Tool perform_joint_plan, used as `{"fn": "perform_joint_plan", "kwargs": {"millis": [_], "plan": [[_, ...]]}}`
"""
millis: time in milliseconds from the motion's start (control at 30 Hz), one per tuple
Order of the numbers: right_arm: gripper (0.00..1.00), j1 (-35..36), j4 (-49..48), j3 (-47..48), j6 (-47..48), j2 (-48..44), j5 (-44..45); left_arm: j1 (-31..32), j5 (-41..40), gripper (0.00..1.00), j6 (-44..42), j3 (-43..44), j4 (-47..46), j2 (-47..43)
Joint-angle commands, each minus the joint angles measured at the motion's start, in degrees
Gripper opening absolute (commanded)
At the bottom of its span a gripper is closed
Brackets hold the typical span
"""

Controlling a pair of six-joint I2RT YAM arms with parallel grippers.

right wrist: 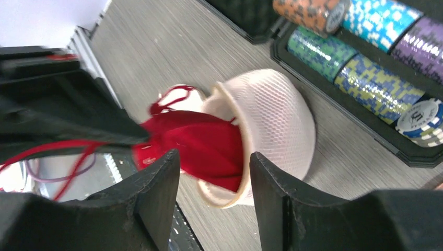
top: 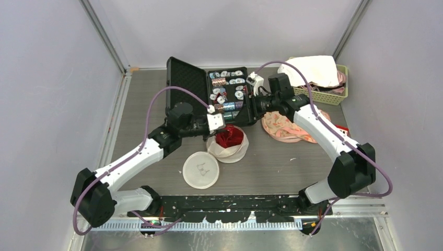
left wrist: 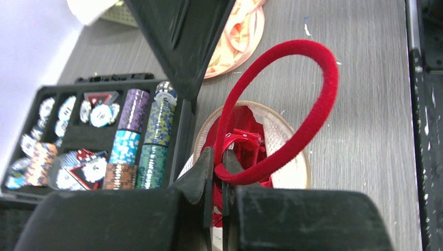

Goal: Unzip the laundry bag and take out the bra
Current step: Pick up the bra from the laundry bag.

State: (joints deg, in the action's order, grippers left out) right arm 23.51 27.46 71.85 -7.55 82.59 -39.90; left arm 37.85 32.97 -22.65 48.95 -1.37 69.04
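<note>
**Left gripper pinching the bra's strap above the open laundry bag**

The left gripper (left wrist: 218, 163) has its jaws clamped together on the red strap (left wrist: 316, 99), which loops up and away from its fingertips. Just beyond and below them, the rest of the bra (left wrist: 241, 140) sits bunched in the mouth of the white mesh laundry bag (left wrist: 282, 133). The right gripper (right wrist: 213, 159) hangs with its fingers spread apart, and the bra and bag lie straight ahead in the gap, though I can't tell if anything touches. Farther off, to the left gripper's left, stands an open poker chip case (left wrist: 184, 137). A pink garment (left wrist: 235, 42) lies on the table beyond.
</note>
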Motion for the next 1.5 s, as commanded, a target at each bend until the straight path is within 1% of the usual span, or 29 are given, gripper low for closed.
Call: {"fn": "perform_joint_plan", "kwargs": {"millis": [0,100,200,300,400,500,600,700,800,900,1067,1233,1467], "plan": [[0.55,0.0,1.1,-1.1,4.5,3.0,3.4,1.5,4.3,0.0,-13.6,0.9,3.8,-4.3],[0.53,-0.1,0.6,-1.7,4.3,4.9,1.8,2.2,5.0,0.0,-17.6,1.1,6.1,-6.1],[0.48,-0.2,-1.5,-3.6,3.4,7.1,1.3,4.2,4.7,0.0,-25.0,-0.5,8.6,-9.0],[0.44,-0.1,-1.2,-4.5,4.5,8.4,0.7,7.6,0.6,0.0,-32.0,-4.4,6.7,-12.3],[0.44,-0.1,0.7,-5.1,7.1,8.7,0.7,9.8,-4.2,0.0,-36.2,-8.3,2.3,-14.3],[0.44,0.0,2.3,-6.6,9.3,8.5,-0.1,10.2,-6.4,0.0,-36.7,-9.5,1.6,-14.0],[0.45,0.3,2.6,-8.1,10.6,8.0,0.3,10.6,-10.0,0.0,-37.2,-10.9,-3.4,-13.1],[0.48,0.5,3.4,-8.6,11.2,7.8,-0.3,10.8,-13.7,0.0,-38.1,-13.0,-6.9,-12.2],[0.5,1.4,4.0,-9.3,11.9,7.8,-0.5,10.8,-12.9,0.0,-39.6,-14.8,-6.9,-12.9],[0.5,3.2,2.6,-11.0,11.9,8.2,-0.3,10.8,-12.8,0.0,-41.1,-17.0,-7.4,-13.8],[0.5,6.9,-0.5,-13.4,11.4,12.3,3.5,10.8,-14.1,0.0,-40.2,-17.1,-7.5,-15.0],[0.47,10.2,-3.6,-12.2,9.7,17.2,10.0,10.8,-14.6,0.0,-39.6,-16.0,-7.4,-15.6],[0.43,10.9,-3.9,-9.8,8.7,22.0,17.5,10.8,-16.4,0.0,-39.4,-12.5,-8.0,-16.5]]}}
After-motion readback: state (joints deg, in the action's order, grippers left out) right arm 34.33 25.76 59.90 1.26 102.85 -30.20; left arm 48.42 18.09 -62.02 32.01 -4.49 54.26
